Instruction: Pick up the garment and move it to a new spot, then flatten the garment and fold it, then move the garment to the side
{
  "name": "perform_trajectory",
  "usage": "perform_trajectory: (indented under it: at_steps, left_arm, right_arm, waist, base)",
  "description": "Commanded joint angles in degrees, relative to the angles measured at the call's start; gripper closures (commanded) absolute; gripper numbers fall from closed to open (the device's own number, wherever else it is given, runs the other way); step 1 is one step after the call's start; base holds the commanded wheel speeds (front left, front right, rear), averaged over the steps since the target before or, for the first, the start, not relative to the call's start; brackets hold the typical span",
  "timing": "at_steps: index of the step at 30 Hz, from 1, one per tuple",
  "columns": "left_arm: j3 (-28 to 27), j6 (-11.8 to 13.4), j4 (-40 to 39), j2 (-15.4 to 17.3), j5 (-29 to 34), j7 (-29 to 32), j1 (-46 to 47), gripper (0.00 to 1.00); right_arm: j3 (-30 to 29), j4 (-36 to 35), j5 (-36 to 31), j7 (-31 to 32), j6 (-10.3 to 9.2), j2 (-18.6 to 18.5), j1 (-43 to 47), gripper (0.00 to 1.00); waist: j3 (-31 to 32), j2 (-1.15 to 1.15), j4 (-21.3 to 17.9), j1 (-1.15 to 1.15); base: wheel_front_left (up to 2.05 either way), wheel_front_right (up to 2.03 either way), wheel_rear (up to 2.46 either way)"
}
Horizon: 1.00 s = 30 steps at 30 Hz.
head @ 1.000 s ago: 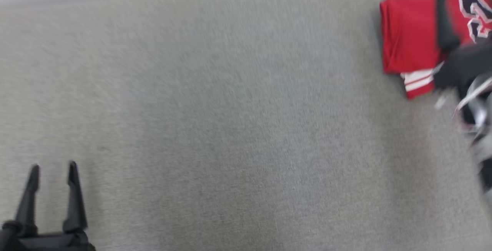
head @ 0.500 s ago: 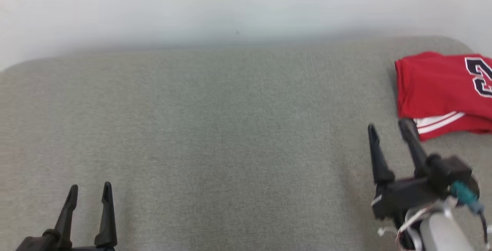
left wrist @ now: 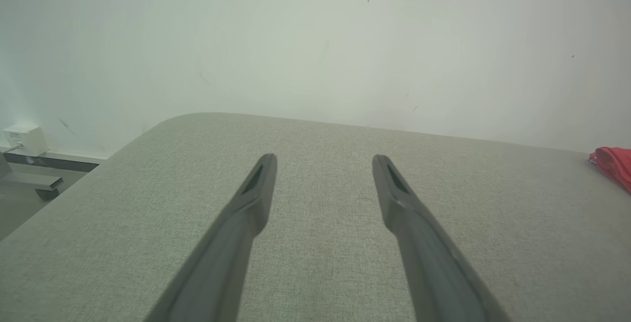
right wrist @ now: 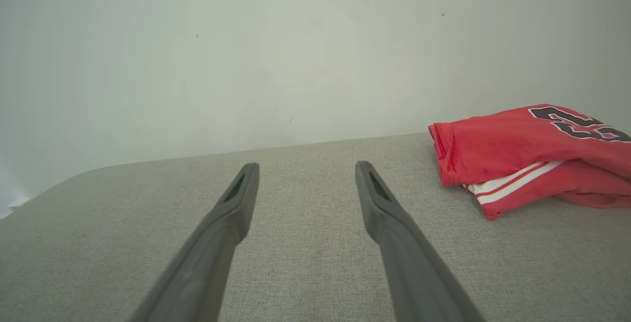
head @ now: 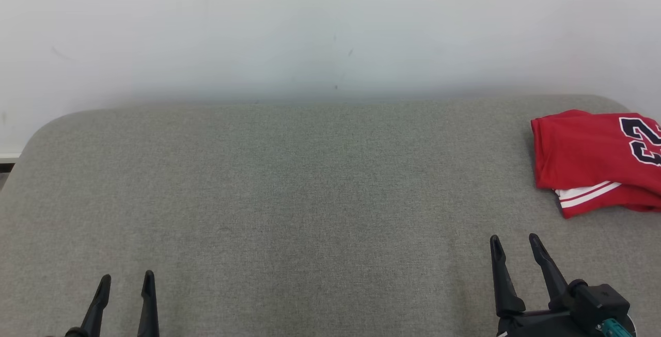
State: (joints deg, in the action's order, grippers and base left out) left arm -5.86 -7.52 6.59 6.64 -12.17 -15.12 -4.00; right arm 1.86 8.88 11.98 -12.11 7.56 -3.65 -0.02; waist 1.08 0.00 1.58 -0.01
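Grey cloth covers the table I'm working over. At its near left edge my left gripper stands wide open with nothing in it. At the near right edge my right gripper is spread just as wide and is also empty. The garment lies at the table's far right end, apart from both. It is red with dark numerals and white stripes, folded into a compact stack. I judge the folding and the move aside done, with nothing obvious left.
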Motion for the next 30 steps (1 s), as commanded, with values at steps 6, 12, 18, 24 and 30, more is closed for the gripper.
perform_trajectory:
  at_steps: [6, 12, 18, 24, 30]
  left_arm:
    - [-0.3, 0.1, 0.7, -0.1, 0.2, 0.0, -0.7, 0.00]
    - [0.1, 0.1, 1.3, -0.3, 0.4, 0.0, -0.4, 0.00]
    - [0.5, 0.1, 1.7, -0.5, 0.1, 0.0, 0.1, 0.00]
    - [0.2, 0.1, 1.8, -0.3, 0.2, 0.0, 0.2, 0.00]
    - [0.6, 0.0, 4.2, -1.2, -0.5, 0.1, -0.9, 1.00]
  right_arm:
    - [-0.8, 0.1, -0.2, -0.4, -0.16, 0.6, 1.2, 0.00]
    - [-0.8, 1.0, 0.0, -0.7, -0.16, 0.7, 1.2, 0.00]
    - [-0.4, 1.6, 0.3, -1.0, -0.16, 0.8, 0.6, 0.00]
    - [0.1, 2.3, 0.9, -1.3, -0.16, 0.8, 0.6, 0.00]
    - [0.3, 4.8, 1.3, -0.9, 0.00, 0.7, 2.2, 1.00]
  waist:
    - [0.3, 0.00, -0.1, 0.01]
    - [0.6, 0.00, 0.1, 0.01]
    - [0.8, 0.00, 0.0, 0.01]
    - [0.8, 0.00, 0.1, 0.01]
    - [0.8, 0.00, 0.1, 0.01]
  base:
    - [0.00, 0.00, 0.00]
    - [0.00, 0.00, 0.00]
    - [0.00, 0.00, 0.00]
    - [0.00, 0.00, 0.00]
    - [0.00, 0.00, 0.00]
